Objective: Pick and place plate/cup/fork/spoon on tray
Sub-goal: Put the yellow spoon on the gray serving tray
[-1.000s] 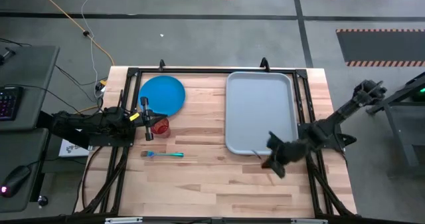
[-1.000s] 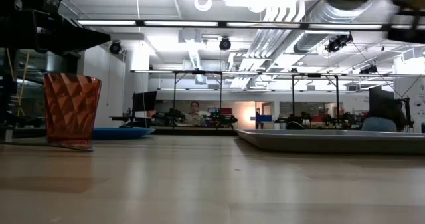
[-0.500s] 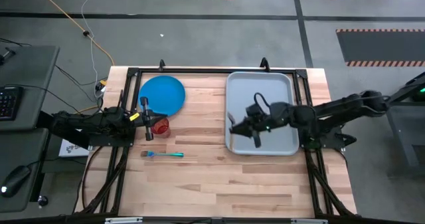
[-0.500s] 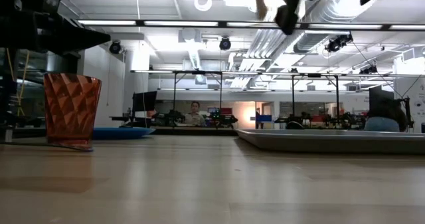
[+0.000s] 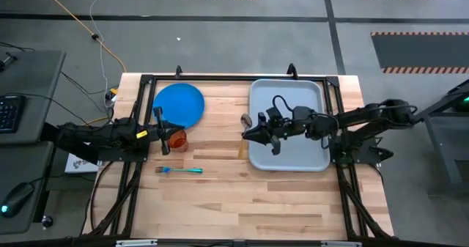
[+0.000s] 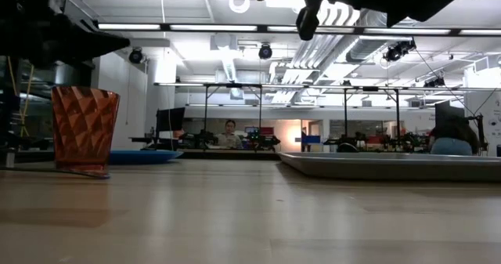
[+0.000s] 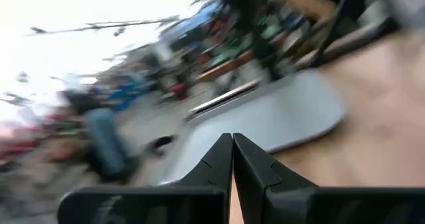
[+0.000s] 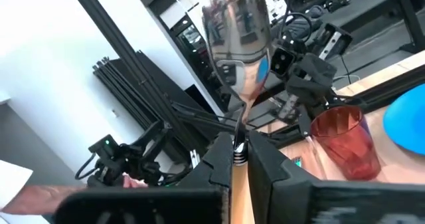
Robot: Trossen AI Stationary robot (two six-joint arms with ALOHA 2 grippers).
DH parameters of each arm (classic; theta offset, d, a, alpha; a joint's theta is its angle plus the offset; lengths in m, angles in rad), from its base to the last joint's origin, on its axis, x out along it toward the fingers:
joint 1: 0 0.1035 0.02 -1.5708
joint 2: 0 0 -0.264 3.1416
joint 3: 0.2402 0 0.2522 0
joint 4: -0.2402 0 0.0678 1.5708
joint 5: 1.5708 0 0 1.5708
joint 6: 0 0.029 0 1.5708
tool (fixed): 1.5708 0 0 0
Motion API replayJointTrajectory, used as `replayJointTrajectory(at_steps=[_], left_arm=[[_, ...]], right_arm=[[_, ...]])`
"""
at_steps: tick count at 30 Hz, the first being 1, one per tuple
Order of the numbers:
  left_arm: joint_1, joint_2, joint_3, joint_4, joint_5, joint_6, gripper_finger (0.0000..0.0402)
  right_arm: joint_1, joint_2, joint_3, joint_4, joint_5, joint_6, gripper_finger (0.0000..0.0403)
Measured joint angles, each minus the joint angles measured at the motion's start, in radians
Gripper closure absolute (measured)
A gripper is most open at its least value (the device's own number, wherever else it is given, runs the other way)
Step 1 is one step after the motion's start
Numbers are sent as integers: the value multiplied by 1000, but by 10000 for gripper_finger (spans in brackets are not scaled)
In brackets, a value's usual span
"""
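Right gripper holds the spoon above the left edge of the tray.

Its jaws are closed tight on the tan handle, and the silver bowl points away from the gripper. The left gripper, jaws closed and empty, waits beside the cup. The plate lies far left on the table, and the fork lies nearer than the cup.

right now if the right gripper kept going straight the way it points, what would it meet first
Probably the small translucent red-orange cup. The right gripper, fingers shut on the silver-bowled spoon, points across the wooden table toward the left arm; the cup sits roughly in that line, though the gripper may be higher up.
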Motion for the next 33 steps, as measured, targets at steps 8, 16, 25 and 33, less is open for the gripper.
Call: replayJointTrajectory(at_steps=[8, 16, 25, 33], left_arm=[[-1, 22, 0, 401, -55, -682, 399], [0, 306, 130, 465, -154, -986, 399], [13, 902, 484, 454, 76, -1027, 399], [104, 1225, 688, 445, 433, -1148, 350]], right_arm=[[-3, 12, 0, 46, 1, 10, 403], [-21, 11, 0, 108, 4, 10, 403], [-23, 11, 0, 130, 4, 2, 403], [-22, 11, 0, 180, -19, 2, 403]])
